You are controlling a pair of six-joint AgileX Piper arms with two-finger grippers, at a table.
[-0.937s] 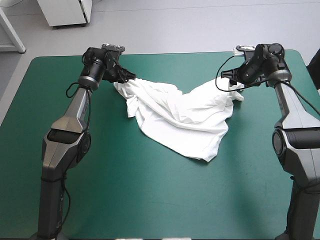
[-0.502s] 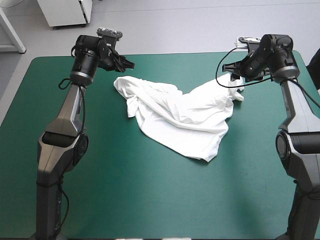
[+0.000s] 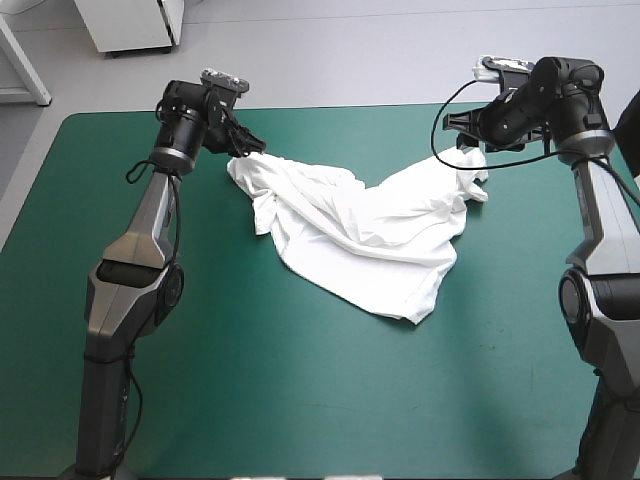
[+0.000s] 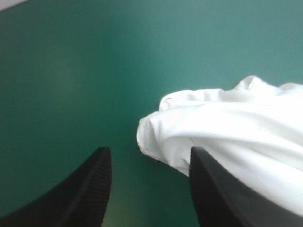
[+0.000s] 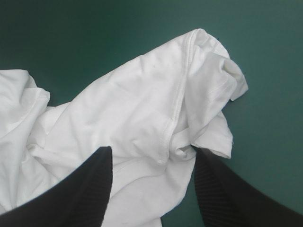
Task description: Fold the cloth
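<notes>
On the worktop (image 3: 300, 400), which has a teal-green cover (image 3: 120, 200), lies one white T-shirt (image 3: 360, 235). It is crumpled and not folded, and it rests in the far half of the worktop, between the two arms. Its shape is like a wide V: one upper corner reaches toward the far left, another toward the far right, and the lowest tip points to the near edge.

Two pincers are in view, one near each upper corner of the T-shirt. The left pincer (image 4: 149, 150) is wide open and holds nothing. Its two black fingers (image 4: 75, 194) stand well apart, with bare cover between them on one side. A rounded fold of the T-shirt lies just ahead of the gap, beside one finger. Whether this finger touches the fabric I cannot tell.

The right pincer (image 5: 152, 150) is also wide open and grips nothing. Its two fingers (image 5: 227, 194) stand apart over the far right corner of the T-shirt. Wrinkled white fabric with a stitched seam fills the gap between them and continues ahead of them. Beyond this corner the cover shows.
</notes>
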